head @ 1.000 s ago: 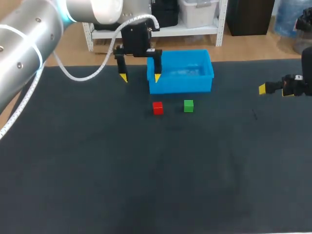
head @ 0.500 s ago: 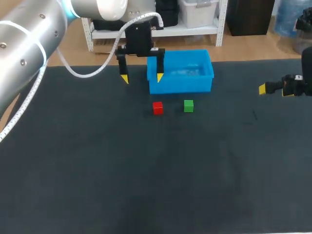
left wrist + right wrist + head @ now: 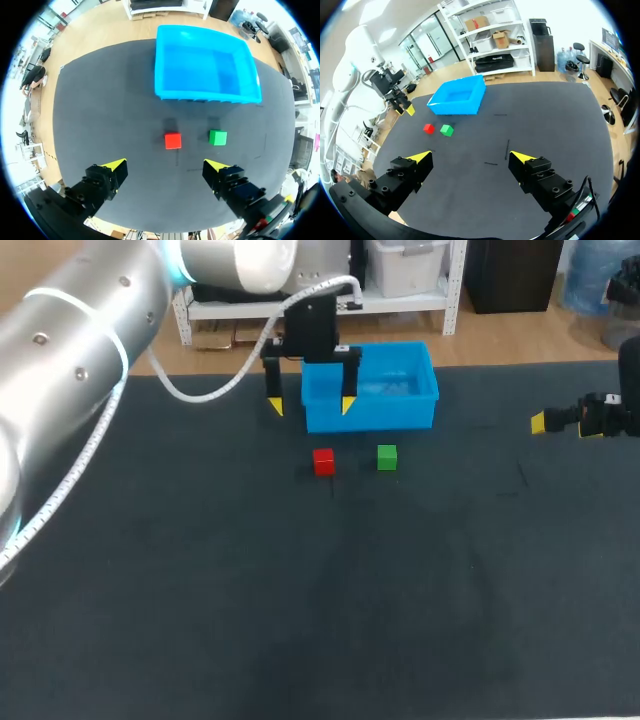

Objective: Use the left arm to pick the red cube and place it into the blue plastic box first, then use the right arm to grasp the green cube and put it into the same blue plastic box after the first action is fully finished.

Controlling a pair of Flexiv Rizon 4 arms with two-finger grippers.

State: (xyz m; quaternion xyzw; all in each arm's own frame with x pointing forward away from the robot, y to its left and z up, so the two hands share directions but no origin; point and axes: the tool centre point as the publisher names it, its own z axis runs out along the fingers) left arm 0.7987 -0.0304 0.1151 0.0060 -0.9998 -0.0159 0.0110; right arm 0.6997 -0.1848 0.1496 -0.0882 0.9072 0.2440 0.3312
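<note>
Ahead of the left hand, which is hanging wide open and empty, the red cube is sitting on the dark tabletop near the blue plastic box — small, square-edged, likely light and stiff — so its flat opposite faces are looking best to pinch.

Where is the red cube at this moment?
In the head view the red cube lies on the table, just left of the green cube and in front of the blue box, touching neither.
</note>
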